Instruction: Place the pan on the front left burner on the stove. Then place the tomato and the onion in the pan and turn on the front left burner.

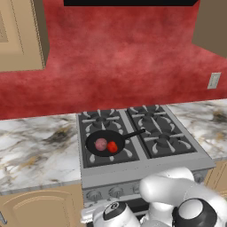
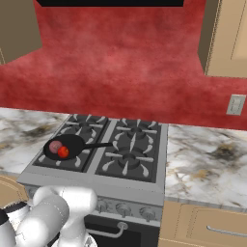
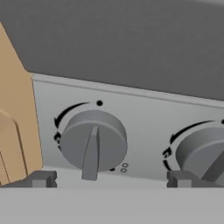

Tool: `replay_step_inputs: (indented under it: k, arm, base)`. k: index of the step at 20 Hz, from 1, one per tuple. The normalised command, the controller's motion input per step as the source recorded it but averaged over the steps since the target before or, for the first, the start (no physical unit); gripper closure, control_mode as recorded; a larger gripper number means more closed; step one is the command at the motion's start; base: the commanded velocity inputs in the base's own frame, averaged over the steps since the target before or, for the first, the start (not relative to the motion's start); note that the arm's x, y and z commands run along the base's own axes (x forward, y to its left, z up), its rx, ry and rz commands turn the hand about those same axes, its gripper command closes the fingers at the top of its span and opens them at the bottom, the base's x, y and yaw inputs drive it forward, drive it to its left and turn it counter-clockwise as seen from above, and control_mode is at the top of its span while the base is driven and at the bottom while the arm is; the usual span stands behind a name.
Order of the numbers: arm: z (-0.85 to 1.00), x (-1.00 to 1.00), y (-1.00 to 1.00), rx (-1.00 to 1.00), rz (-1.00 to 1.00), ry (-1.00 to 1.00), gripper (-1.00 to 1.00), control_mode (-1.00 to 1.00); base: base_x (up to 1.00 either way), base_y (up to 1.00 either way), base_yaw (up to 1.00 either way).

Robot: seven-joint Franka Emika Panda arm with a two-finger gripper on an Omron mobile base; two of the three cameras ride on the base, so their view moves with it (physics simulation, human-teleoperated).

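The black pan (image 1: 105,142) (image 2: 67,144) sits on the front left burner (image 1: 129,153) of the grey stove (image 1: 146,167), its handle pointing right. Inside it lie the pink-mauve onion (image 1: 101,143) (image 2: 55,145) and, touching it, the red-orange tomato (image 1: 112,146) (image 2: 63,152). My gripper (image 3: 111,179) is low in front of the stove's control panel, open, and nothing is held. Its two fingertips (image 3: 41,178) stand wide apart, close before the leftmost knob (image 3: 93,142), not touching it. That knob's pointer bar aims downward.
A second knob (image 3: 205,151) is at the right of the hand view, a tan cabinet door (image 3: 15,131) at its left. Marble counters (image 1: 35,146) (image 2: 207,164) flank the stove. An outlet (image 1: 214,80) sits on the red wall, with upper cabinets at both sides.
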Motion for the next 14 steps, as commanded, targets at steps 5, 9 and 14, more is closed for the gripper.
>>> replay_step_inputs:
  k: [5, 9, 14]
  arm:
    - [-0.03, 0.05, 0.11, 0.03, 0.00, -0.02, -1.00, -1.00]
    - [0.00, 0.09, 0.00, 0.05, 0.00, -0.07, -1.00, -1.00]
    - [0.00, 0.12, 0.00, 0.03, 0.00, -0.08, -1.00, -1.00]
  base:
    - [0.00, 0.00, 0.00]
    - [0.00, 0.00, 0.00]
    - [0.00, 0.00, 0.00]
